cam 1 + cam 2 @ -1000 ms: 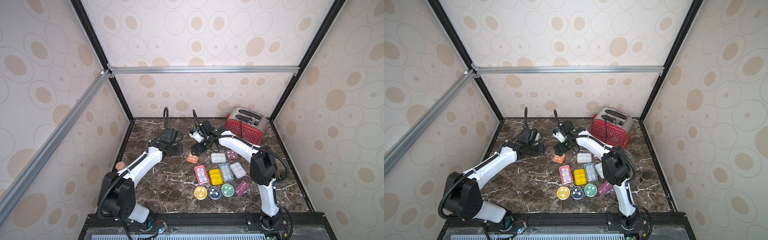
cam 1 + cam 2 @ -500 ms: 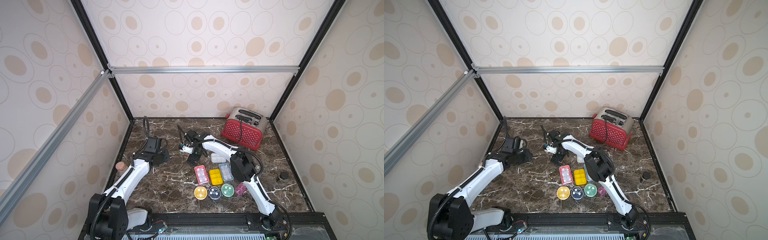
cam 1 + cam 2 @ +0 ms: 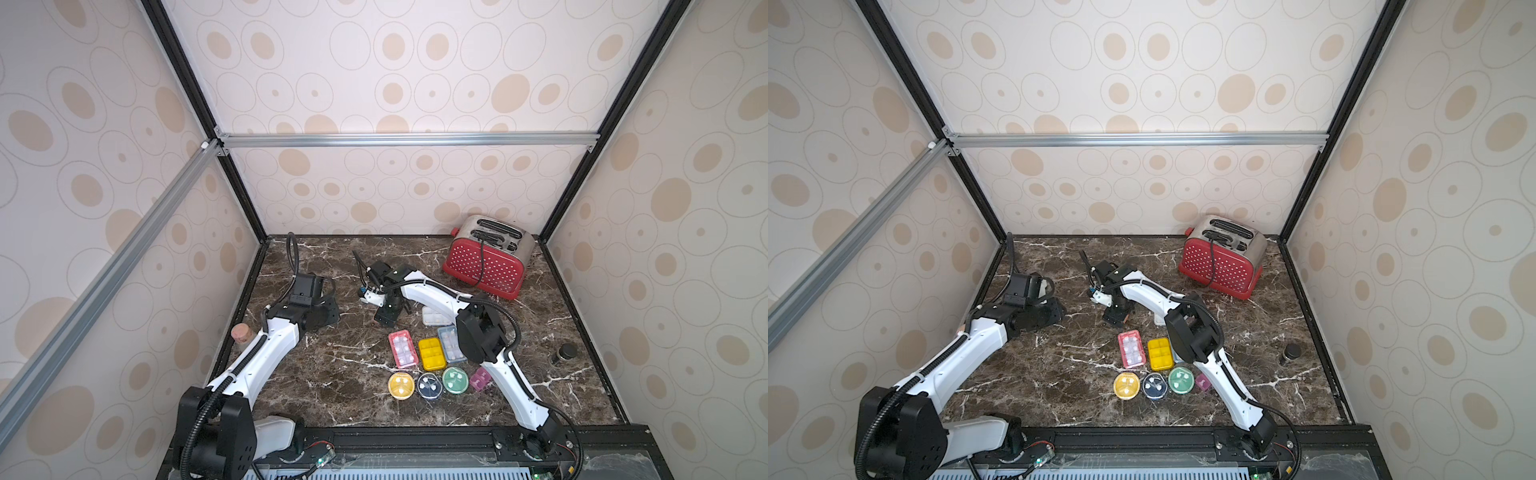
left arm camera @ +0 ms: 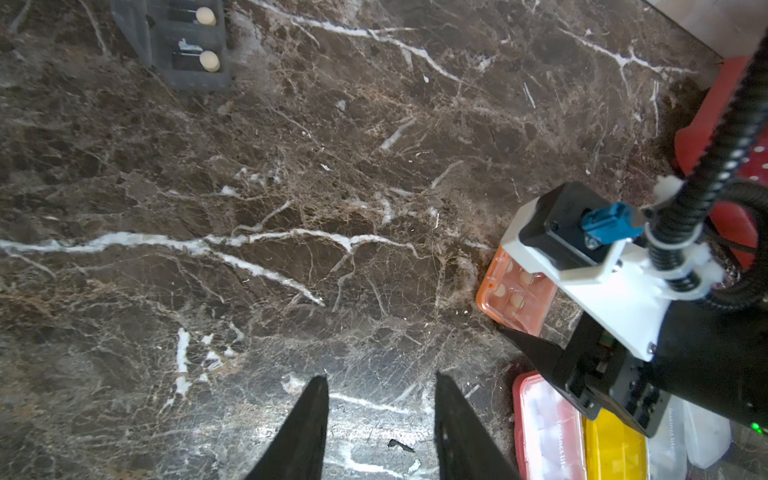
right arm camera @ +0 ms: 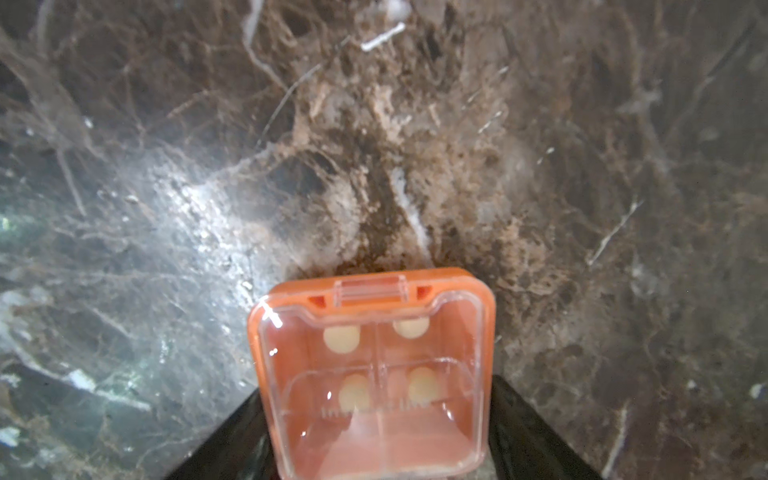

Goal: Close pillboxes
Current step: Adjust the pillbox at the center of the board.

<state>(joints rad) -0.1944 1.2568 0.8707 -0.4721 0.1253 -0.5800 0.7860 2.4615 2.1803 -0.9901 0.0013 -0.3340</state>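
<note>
Flanking the box: the right end effector (image 3: 385,318) is lowered over the orange pillbox (image 5: 374,374). One black finger stands close against each side wall, and I cannot tell whether they press on it.
Orange pillbox: it is square and lies flat on the dark marble worktop (image 3: 332,374), behind the other boxes. Its clear lid lies down over four compartments, each with a pale round pill. The clasp tab is on the edge away from the wrist, and I cannot tell whether it is snapped.
Left end effector (image 4: 380,376): the fingers are parted with nothing between them, over bare worktop and apart from the orange pillbox.
Rectangular row: the red pillbox (image 3: 402,349), yellow pillbox (image 3: 431,353) and blue pillbox (image 3: 451,343) lie side by side in front of the orange one. The right arm covers part of the blue one.
White pillbox (image 3: 434,316): it lies behind the blue pillbox, just beside the right arm.
Round row: the yellow round pillbox (image 3: 401,385), navy round pillbox (image 3: 429,385) and green round pillbox (image 3: 455,379) lie in a line nearest the front edge. The purple pillbox (image 3: 480,379) is at the right end, partly hidden by the arm.
Dark case (image 4: 187,41): it shows only in the left wrist view, with two pale pills inside, and its lid state is unclear.
Toaster (image 3: 486,262): it is red and stands at the back right, well apart from the boxes.
Cork-stoppered jar (image 3: 241,332): it stands at the left edge, beside the left arm.
Small dark jar (image 3: 563,353): it stands alone on the right side.
</note>
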